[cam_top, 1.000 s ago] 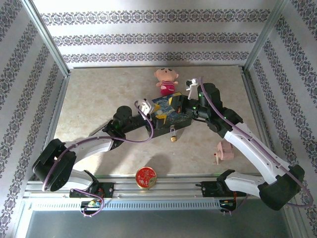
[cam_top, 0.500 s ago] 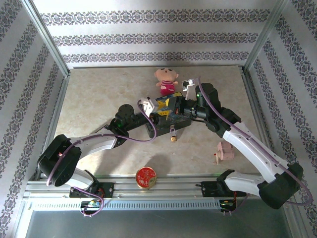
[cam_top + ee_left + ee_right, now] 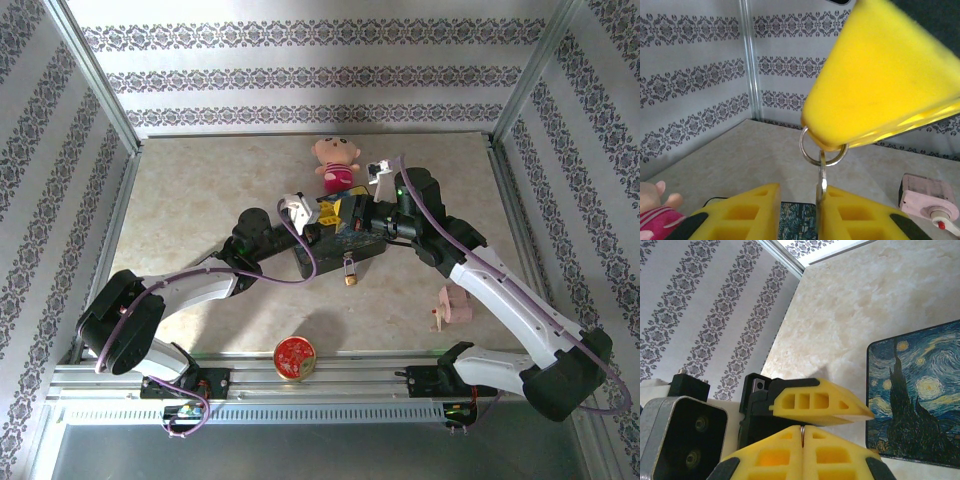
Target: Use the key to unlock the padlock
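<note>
Three patterned walls [image 3: 320, 75], marbled tabletop [image 3: 200, 200], padlock [image 3: 349, 272]

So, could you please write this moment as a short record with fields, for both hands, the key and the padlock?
right hand: shut on the key ring
left hand: closing, nearly shut, below the right hand
key: hangs upright from the ring, between the left fingers
padlock: at the near side of the blue tin box, apart from the key
</note>
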### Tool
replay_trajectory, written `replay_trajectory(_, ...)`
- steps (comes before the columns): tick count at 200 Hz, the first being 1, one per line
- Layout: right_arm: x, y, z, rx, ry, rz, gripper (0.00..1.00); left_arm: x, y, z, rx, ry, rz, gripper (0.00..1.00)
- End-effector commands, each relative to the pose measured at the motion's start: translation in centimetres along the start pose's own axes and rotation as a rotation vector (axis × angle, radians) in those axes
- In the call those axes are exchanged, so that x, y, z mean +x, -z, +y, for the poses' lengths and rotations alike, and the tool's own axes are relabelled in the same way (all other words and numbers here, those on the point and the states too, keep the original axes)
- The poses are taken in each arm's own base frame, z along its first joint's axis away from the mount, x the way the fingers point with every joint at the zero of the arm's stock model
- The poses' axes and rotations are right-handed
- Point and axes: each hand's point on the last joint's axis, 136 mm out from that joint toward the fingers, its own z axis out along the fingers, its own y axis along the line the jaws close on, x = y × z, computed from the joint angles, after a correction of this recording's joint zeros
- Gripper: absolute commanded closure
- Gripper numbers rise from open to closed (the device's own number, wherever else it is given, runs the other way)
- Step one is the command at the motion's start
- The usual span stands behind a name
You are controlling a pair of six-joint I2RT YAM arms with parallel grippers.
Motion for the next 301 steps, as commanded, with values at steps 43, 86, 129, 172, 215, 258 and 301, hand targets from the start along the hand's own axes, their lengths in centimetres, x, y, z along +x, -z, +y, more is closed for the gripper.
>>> replay_trajectory(43, -0.3, -0.1, 1.0, -0.025, 0.001, -0.003, 1.0, -2.1, 0.2, -0.5, 0.0, -0.049, -0.059, 0.94)
replay_trajectory(86, 0.0, 0.2, 0.1, 0.022, 0.0, -0.004, 1.0, -1.5, 0.7, 0.9, -0.088, -0.119, -0.019, 1.0)
replay_trajectory(129, -0.4, 1.3, -0.3, 0.061, 0.005, -0.03, 0.79, 0.4, 1.5, 2.5, -0.191, -0.339, 0.101, 1.0)
replay_trajectory(172, -0.3, 2.4, -1.0, 0.085, -0.021, -0.068, 0.71, 1.4, 2.2, 2.6, -0.185, -0.672, 0.2, 1.0)
replay_trajectory(215, 0.7, 2.3, -2.0, 0.074, -0.071, -0.06, 0.64, 0.2, 1.9, 1.5, -0.167, -0.928, 0.181, 1.0)
replay_trajectory(258, 1.5, 2.0, -2.4, 0.062, -0.127, -0.044, 0.64, -1.2, 0.9, 0.1, -0.183, -1.058, 0.116, 1.0)
replay_trajectory(301, 1.7, 1.8, -2.5, 0.046, -0.147, -0.044, 0.58, -1.2, 0.2, -0.5, -0.209, -1.162, 0.103, 1.0)
